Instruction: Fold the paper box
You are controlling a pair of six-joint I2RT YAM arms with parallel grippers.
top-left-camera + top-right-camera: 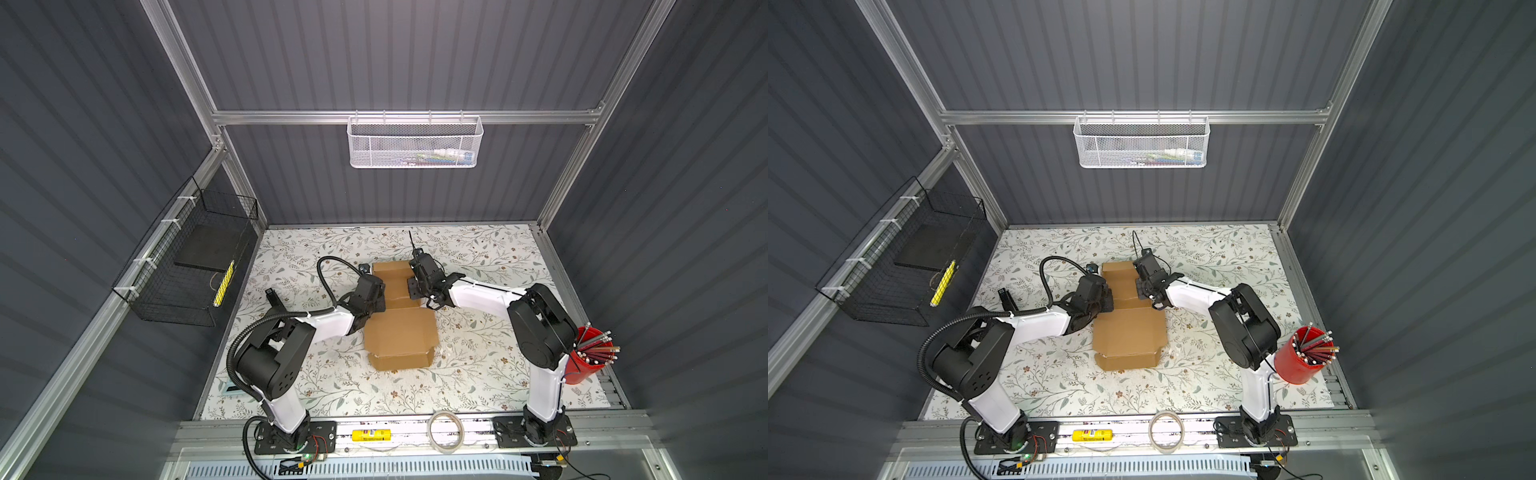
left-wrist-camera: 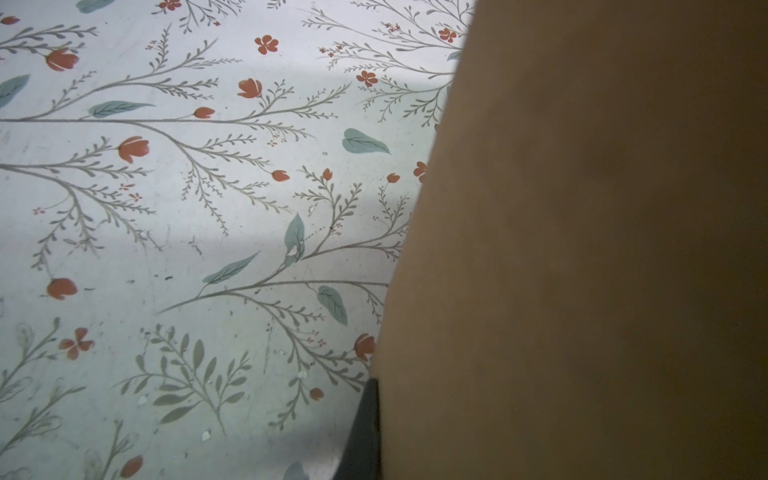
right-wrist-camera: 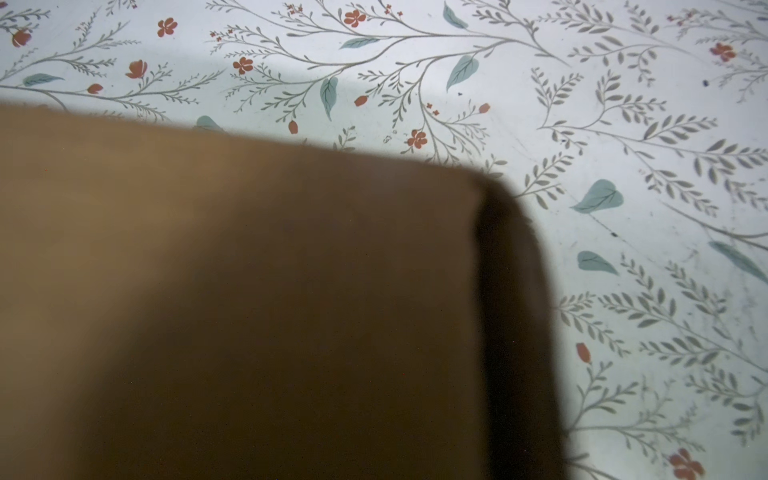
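The paper box is a brown cardboard sheet lying mid-table in both top views, its near flap folded up and its far part raised between the two arms. My left gripper sits at the left side of the far part. In the left wrist view one dark finger lies flat against the cardboard, which hides the other finger. My right gripper is at the right side of the far part. Cardboard covers the lower left and middle of the right wrist view and hides its jaws.
A red cup of pencils stands at the right table edge behind the right arm. A tape roll and a yellow tube lie on the front rail. A black wire basket hangs on the left wall, a white mesh basket on the back.
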